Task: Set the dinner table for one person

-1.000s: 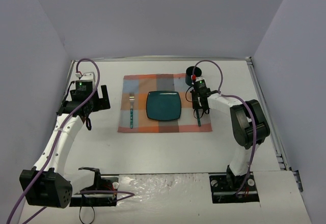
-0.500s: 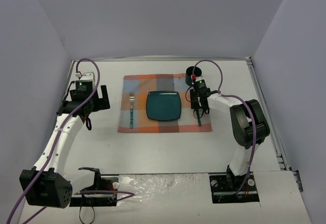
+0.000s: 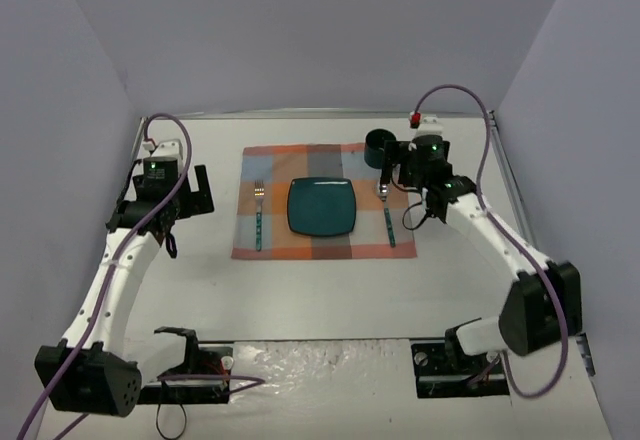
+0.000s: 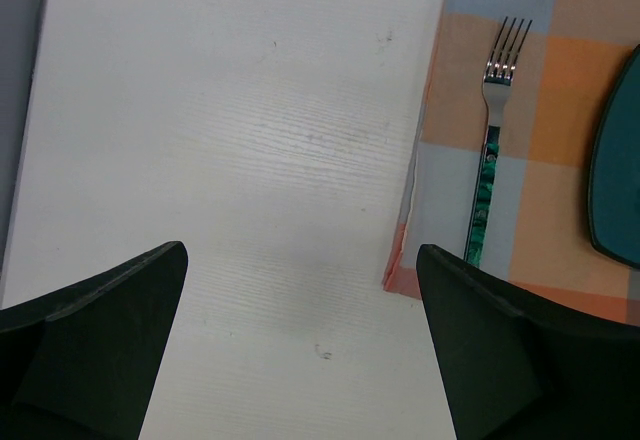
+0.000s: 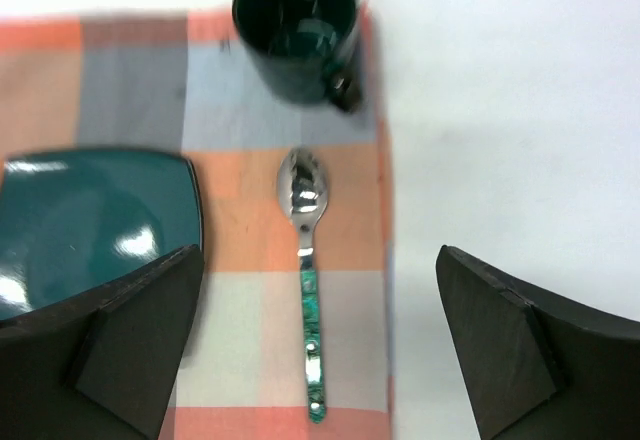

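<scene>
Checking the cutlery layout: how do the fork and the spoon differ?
The fork ends in four tines; the spoon ends in a rounded bowl. The fork lies left of the plate, the spoon right of it, near the mug. Both have green patterned handles and lie on the placemat.

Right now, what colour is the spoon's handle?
Mottled green, below a shiny silver bowl; the spoon shows best in the right wrist view.
</scene>
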